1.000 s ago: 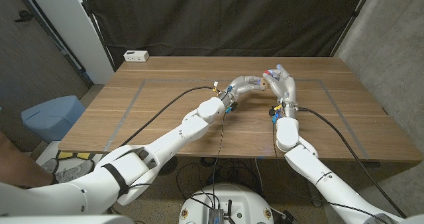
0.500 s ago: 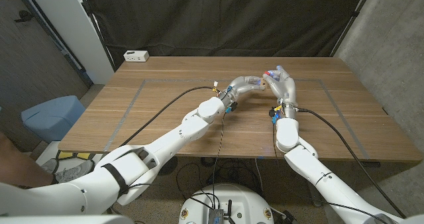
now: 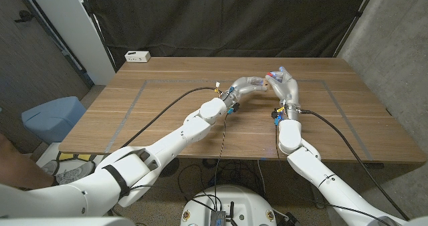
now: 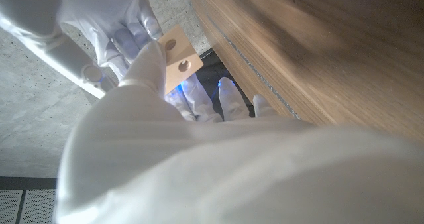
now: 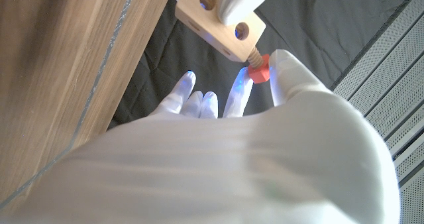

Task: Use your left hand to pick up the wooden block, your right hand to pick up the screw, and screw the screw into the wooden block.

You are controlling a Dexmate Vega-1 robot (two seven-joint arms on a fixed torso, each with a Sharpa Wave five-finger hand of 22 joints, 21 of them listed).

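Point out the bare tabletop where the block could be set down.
Bare wood lies left of the left hand, toward the white power strip, and right of the right hand. It is crowded where both hands meet around the pale wooden block and red-headed screw.

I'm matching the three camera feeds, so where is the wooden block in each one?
Head view: wooden block between the two raised hands, mostly hidden.
Left wrist view: block at upper left, above the left hand.
Right wrist view: block at top centre, red-headed screw entering its end.
Shared landmark: the wooden table.
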